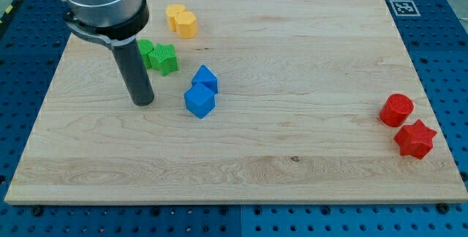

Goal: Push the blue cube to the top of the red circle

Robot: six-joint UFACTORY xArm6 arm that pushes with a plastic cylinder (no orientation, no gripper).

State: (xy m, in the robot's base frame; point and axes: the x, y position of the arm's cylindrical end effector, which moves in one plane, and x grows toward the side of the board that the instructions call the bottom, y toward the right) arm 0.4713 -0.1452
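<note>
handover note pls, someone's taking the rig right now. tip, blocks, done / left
Tip: my tip is down on the board, at the view's left of the two blue blocks with a gap between, and just below the green blocks.
Blue cube: left of centre, touching or nearly touching a second blue block just above it.
Red circle: far right of the board, red star close below it.
Yellow blocks sit near the top edge.
Done: nothing visible yet; the cube is far from the circle.
Left: push the cube across to the right and park it above the circle.
</note>
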